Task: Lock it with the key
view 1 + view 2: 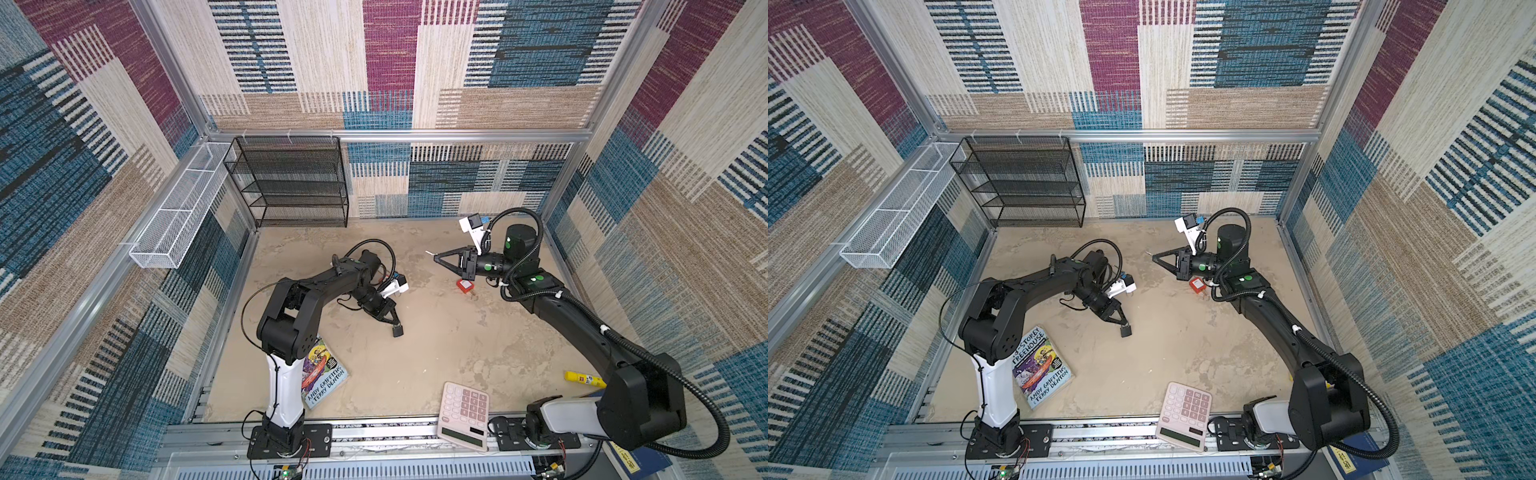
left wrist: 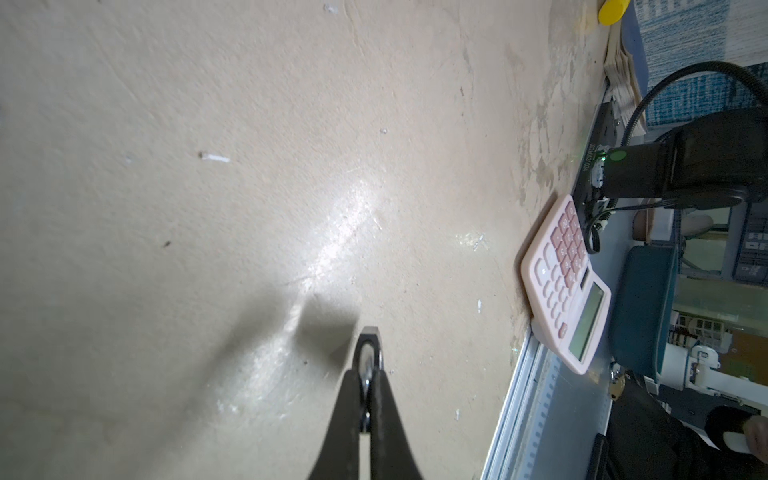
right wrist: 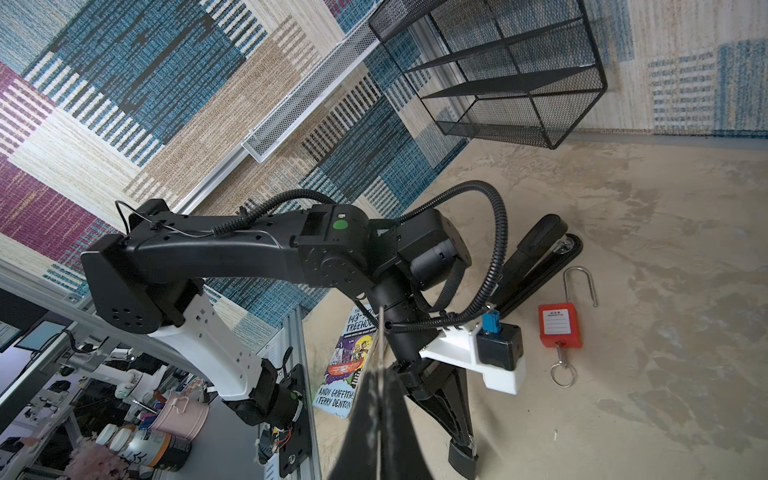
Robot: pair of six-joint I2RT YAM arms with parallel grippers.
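Note:
My left gripper (image 1: 394, 322) is shut on the silver shackle (image 2: 367, 365) of a small black padlock (image 1: 397, 331), held low over the table near the middle; its body (image 2: 370, 333) sticks out past the fingertips. My right gripper (image 1: 436, 258) hangs at the back right, pointing left, shut on a thin silver key (image 1: 429, 252). In the right wrist view the key (image 3: 379, 332) shows edge-on as a thin line. The two grippers are well apart. A red padlock (image 3: 559, 326) with an open shackle and a key ring lies by the left arm's wrist.
A book (image 1: 322, 374) lies by the left arm's base. A pink calculator (image 1: 465, 413) sits on the front rail and a yellow glue stick (image 1: 584, 379) at the right. A black stapler (image 3: 536, 257) lies by the left arm's wrist, and a black mesh shelf (image 1: 291, 183) and a white wire basket (image 1: 178, 208) stand at the back left.

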